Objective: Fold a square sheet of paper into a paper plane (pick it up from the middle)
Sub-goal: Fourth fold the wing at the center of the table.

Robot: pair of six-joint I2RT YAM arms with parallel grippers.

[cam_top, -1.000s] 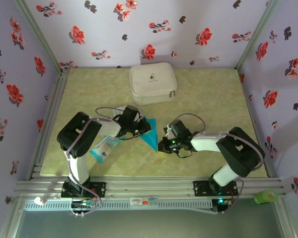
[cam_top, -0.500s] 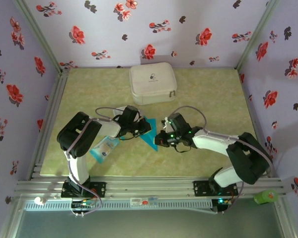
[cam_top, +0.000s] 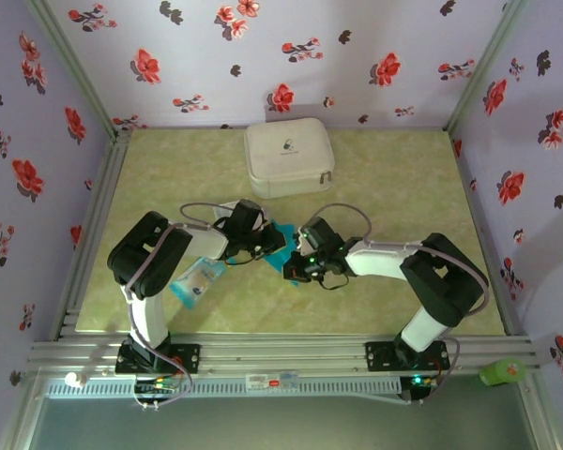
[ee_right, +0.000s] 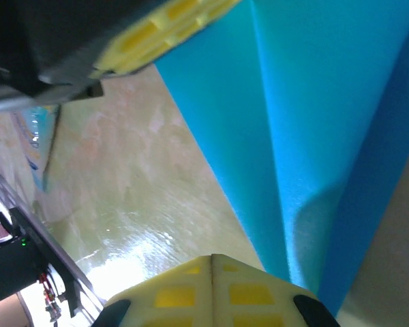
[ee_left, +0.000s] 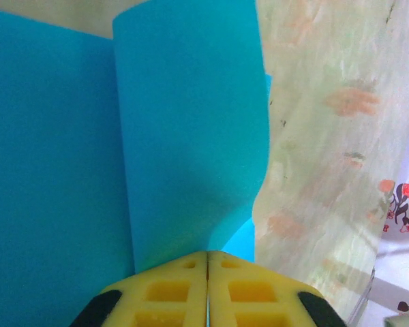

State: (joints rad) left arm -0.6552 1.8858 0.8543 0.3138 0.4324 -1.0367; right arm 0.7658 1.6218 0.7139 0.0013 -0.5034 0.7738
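square sheet of paper (ee_left: 191, 136) sits between both fingertips, part-folded, flaps up, no dart yet. left fingers (ee_left: 170, 293) pinch its edge; right fingers (ee_right: 177, 293) closed, tips at a crease just above the worktop (ee_right: 143, 191) — wings still to do.

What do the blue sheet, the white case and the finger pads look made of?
The blue sheet looks like thin matte paper: it curves smoothly and keeps sharp folds. The white case seems fabric or soft shell, with rounded corners and an edge seam. The finger pads are yellow, likely foam or soft rubber, with moulded square pockets.
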